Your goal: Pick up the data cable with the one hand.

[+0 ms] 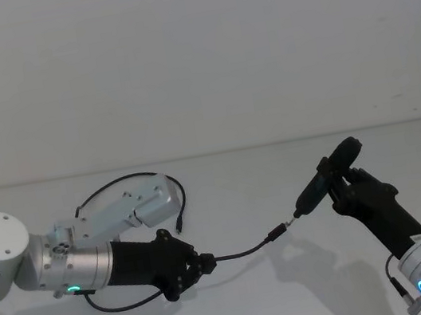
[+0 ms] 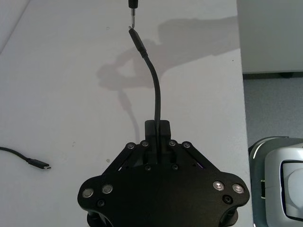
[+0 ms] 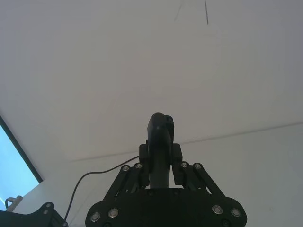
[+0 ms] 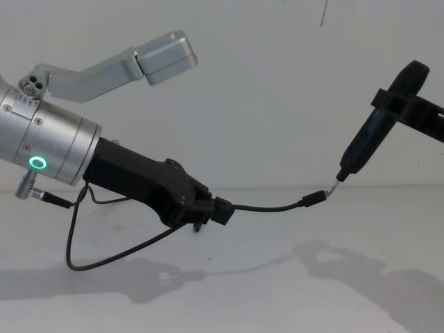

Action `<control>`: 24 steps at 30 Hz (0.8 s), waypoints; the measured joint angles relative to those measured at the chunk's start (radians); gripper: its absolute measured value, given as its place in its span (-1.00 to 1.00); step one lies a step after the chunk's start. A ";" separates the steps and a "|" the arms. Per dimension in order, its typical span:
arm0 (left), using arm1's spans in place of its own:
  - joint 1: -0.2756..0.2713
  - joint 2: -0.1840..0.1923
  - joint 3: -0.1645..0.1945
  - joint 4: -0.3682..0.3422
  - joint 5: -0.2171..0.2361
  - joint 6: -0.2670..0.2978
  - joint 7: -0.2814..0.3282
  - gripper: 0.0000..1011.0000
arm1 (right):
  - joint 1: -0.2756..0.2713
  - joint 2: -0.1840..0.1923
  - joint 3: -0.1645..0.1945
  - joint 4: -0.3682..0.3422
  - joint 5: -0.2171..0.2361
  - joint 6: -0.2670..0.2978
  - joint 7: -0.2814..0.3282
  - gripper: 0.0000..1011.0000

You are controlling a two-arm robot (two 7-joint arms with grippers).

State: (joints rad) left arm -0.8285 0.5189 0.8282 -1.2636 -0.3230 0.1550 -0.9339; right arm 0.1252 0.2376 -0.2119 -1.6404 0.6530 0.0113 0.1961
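My left gripper [image 1: 204,264] [image 2: 157,128] [image 4: 216,211] is shut on the data cable [image 1: 243,252] [image 2: 155,90] [image 4: 270,207], a thin black cord held above the white table. A short length sticks out ahead of the fingers and ends in a plug [image 1: 276,234] [image 2: 138,41] [image 4: 316,198]. The rest of the cord loops back behind and under the left arm, and its other plug [image 2: 40,164] lies on the table. My right gripper [image 1: 343,177] [image 3: 160,156] is shut on a dark pen-like tool [image 1: 313,193] [image 4: 364,149] whose thin metal tip nearly touches the raised plug.
The white table [image 1: 225,195] runs back to a plain pale wall. Its edge [image 2: 240,71] lies to one side of the left gripper, with floor beyond. A grey link of the left arm [image 1: 141,203] [image 4: 149,59] juts out beside its wrist.
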 joint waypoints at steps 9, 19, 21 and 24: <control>0.000 0.000 0.000 0.000 0.000 0.000 0.000 -0.90 | 0.004 0.002 -0.004 0.004 0.005 0.002 0.000 -0.48; 0.000 0.000 0.000 0.000 0.000 0.000 0.000 -0.90 | 0.007 0.004 -0.007 0.006 0.007 0.000 0.003 -0.48; 0.000 0.000 0.000 0.000 0.000 0.000 0.000 -0.90 | 0.007 0.004 -0.007 0.007 0.008 -0.001 0.004 -0.48; 0.000 0.000 0.000 0.000 0.000 0.000 0.000 -0.90 | 0.008 0.004 -0.008 0.007 0.008 -0.001 0.004 -0.48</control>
State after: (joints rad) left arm -0.8285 0.5188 0.8282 -1.2635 -0.3230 0.1551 -0.9339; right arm 0.1327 0.2419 -0.2196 -1.6335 0.6609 0.0100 0.2005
